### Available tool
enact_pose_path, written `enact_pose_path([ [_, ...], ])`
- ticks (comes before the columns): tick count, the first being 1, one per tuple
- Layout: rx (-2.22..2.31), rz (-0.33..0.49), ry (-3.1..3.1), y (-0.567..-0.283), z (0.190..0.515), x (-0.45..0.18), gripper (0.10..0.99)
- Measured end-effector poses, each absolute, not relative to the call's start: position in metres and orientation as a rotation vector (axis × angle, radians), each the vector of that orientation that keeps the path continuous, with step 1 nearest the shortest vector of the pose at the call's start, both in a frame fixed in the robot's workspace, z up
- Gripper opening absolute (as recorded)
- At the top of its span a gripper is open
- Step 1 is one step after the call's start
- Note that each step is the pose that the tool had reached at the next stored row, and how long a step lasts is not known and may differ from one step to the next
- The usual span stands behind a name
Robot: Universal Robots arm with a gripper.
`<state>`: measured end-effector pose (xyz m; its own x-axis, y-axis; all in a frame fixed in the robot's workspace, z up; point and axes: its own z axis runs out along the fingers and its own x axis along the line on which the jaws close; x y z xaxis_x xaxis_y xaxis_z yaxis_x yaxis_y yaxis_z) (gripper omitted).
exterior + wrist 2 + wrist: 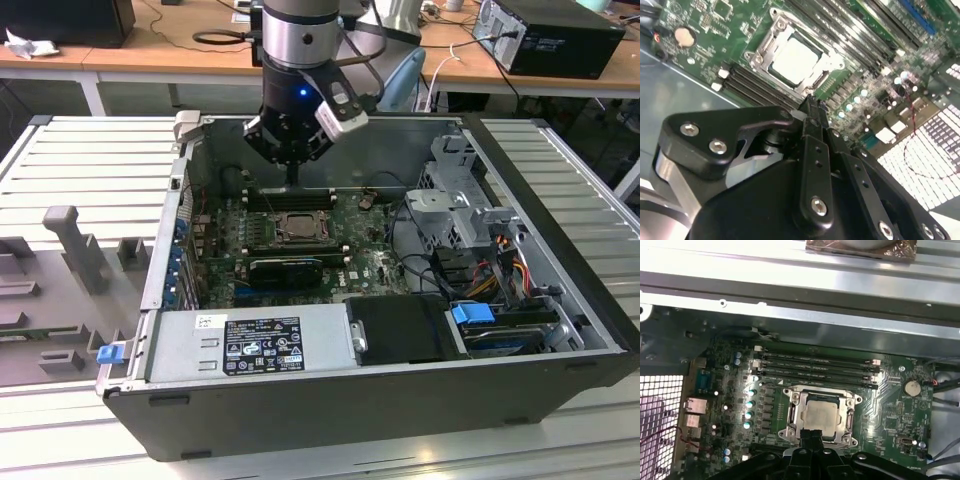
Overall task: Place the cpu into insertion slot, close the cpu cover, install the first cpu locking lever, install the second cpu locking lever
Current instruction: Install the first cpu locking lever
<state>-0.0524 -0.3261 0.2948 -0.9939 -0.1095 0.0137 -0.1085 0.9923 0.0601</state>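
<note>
One cpu (821,415) lies framed by one cpu cover (798,411).

This was a robotics lab or electronics workshop. An opened desktop computer case (400,390) lay on a ribbed metal worktable (90,160) beneath an industrial robot arm (300,40). Beyond the worktable's far edge stood wooden desks (170,52) strewn with cables (215,38), one carrying another computer tower (550,35).
</note>
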Motion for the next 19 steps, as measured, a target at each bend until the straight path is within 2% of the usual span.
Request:
enact_pose_path([
  [19,0.072,-0.095,-3.110,-0.326,0.277,-0.070,0.106],
])
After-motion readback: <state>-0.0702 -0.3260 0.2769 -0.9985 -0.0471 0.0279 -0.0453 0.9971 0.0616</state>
